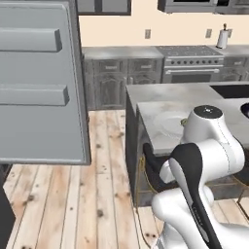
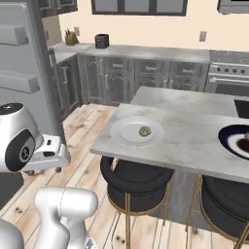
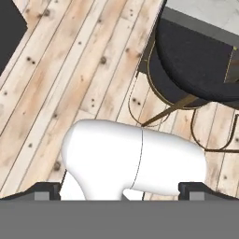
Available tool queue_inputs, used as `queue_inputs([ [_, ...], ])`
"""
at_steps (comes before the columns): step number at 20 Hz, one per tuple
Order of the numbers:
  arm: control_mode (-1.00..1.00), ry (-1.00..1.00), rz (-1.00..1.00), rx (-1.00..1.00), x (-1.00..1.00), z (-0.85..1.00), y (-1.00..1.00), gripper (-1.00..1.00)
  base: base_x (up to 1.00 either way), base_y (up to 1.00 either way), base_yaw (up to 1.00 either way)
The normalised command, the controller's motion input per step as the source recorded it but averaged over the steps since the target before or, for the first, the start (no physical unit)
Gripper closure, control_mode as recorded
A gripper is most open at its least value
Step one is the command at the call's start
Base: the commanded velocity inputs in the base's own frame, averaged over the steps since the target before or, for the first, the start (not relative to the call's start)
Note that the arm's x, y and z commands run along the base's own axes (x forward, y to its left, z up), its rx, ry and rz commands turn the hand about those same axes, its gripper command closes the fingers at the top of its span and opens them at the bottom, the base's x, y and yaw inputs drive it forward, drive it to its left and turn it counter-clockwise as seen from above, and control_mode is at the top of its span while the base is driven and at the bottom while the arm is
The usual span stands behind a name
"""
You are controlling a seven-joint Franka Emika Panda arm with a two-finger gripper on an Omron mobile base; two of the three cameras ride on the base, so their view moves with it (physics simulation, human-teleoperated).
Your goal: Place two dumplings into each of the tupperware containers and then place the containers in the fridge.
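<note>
One dumpling [image 2: 144, 131], a small tan speckled lump, lies on a round white plate [image 2: 124, 135] near the front left corner of the island counter [image 2: 194, 121]. The fridge [image 1: 39, 82] stands at the left with its big grey door swung open, door shelves facing me; its door edge [image 2: 19, 58] also shows in the right base view. My gripper [image 2: 54, 155] hangs low beside the fridge door, left of the island, pointing down at the floor. In the hand view the gripper [image 3: 119, 189] is open, its dark fingertips [image 3: 46, 189] far apart with nothing between them. The tupperware containers are out of view.
A dark-blue plate [image 2: 228, 138] sits on the counter, at the right edge of the right base view. Two black round stools [image 2: 136, 182] with gold legs stand under the island's front. Wooden floor [image 1: 97, 185] lies open between fridge and island. Dark grey cabinets [image 2: 121, 78] and a stove [image 1: 194, 65] line the back wall.
</note>
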Motion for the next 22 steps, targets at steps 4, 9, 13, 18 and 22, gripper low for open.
queue_inputs([
  [4, 1.00, 0.00, 0.00, 0.00, 0.00, 0.00, 0.00, -1.00, 0.37, -0.28, -0.43],
  [9, 1.00, 0.00, 0.00, 0.00, 0.00, 0.00, 0.00, -1.00, 0.11, -0.34, -0.53],
  [13, 1.00, 0.00, 0.00, 0.00, 0.00, 0.00, 0.00, -1.00, 0.00, -0.31, -0.59],
  [18, 1.00, 0.00, 0.00, 0.00, 0.00, 0.00, 0.00, -1.00, 0.00, -0.23, -0.52],
  [22, -1.00, -0.08, -0.03, 0.01, 0.00, 0.00, 0.08, -1.00, 0.00, 0.01, -0.14],
])
